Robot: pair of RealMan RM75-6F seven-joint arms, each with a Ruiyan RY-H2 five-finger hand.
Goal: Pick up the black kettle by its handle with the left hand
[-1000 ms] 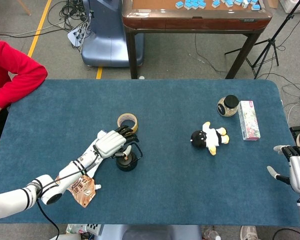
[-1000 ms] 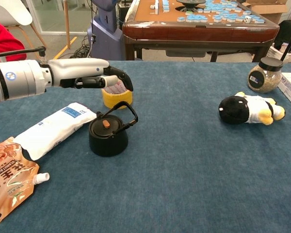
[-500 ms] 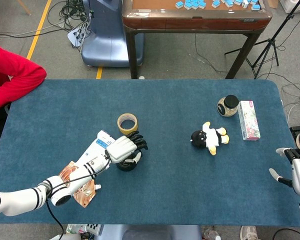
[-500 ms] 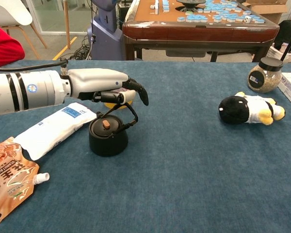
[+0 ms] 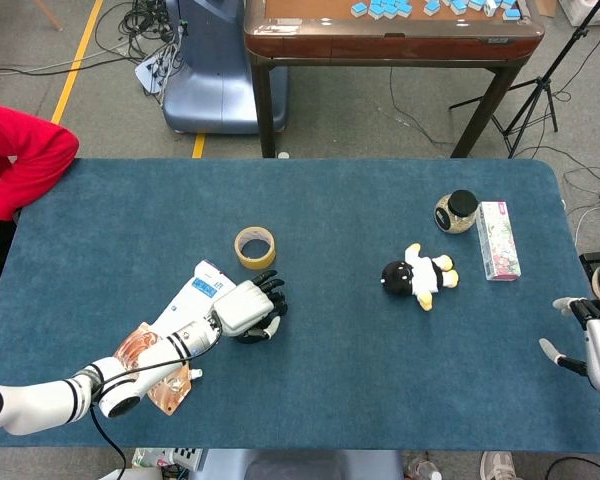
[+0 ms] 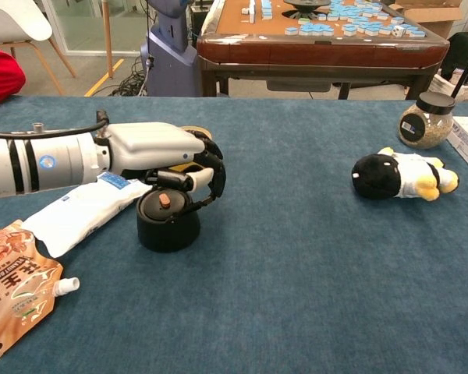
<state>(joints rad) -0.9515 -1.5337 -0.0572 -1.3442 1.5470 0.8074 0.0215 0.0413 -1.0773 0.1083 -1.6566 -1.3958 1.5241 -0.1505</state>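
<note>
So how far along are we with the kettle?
Done: the left hand has reached the kettle. In hand: its fingers curl around the handle above the lid, though a firm grip isn't certain. Left: the lift, since the kettle sits on the table.

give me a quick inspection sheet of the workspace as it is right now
surface: table covered in blue cloth, bare in the near middle.
job's things: black kettle upright on the cloth, its handle under the left hand.
clutter: tape roll; white pouch; orange spouted pouch; penguin plush on its side; black-lidded jar; floral box.
hands: left hand curled around the kettle handle, kettle not visibly lifted; right hand at the table's right edge, holding nothing, fingers apart.
cables: thin cable along the left forearm; loose leads on the floor behind.
surroundings: wooden table with blue tiles; person in red sleeve; tripod.
</note>
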